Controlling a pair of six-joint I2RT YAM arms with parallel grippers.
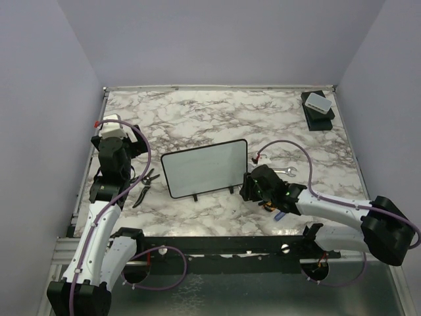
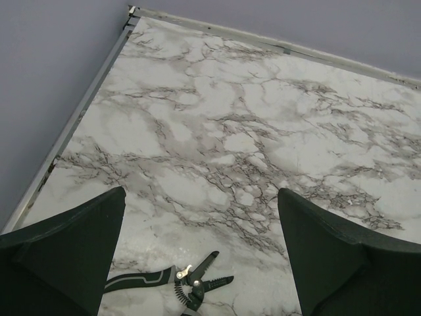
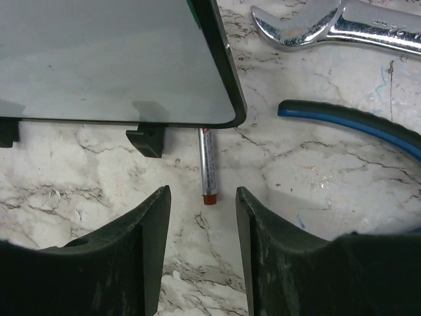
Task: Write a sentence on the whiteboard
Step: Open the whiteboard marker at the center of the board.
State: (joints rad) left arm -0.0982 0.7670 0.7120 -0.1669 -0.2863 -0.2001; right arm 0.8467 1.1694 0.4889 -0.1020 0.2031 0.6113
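Observation:
The whiteboard (image 1: 205,168) stands propped on two small black feet mid-table, black-framed, its face blank; no sentence shows on it. In the right wrist view its lower right corner (image 3: 223,99) fills the upper left. A silver marker with a red end (image 3: 208,164) lies on the marble just below that corner. My right gripper (image 3: 202,192) hovers low over the marker's red end, jaws partly apart, gripping nothing. In the top view the right gripper (image 1: 247,187) sits by the board's right foot. At the left edge my left gripper (image 2: 200,191) is wide open above bare marble.
Black wire strippers (image 1: 143,185) (image 2: 184,283) lie below the left gripper. A chrome wrench (image 3: 342,26) (image 1: 284,172) and blue-handled pliers (image 3: 355,122) lie right of the marker. A black-and-white box (image 1: 318,105) sits at the back right corner.

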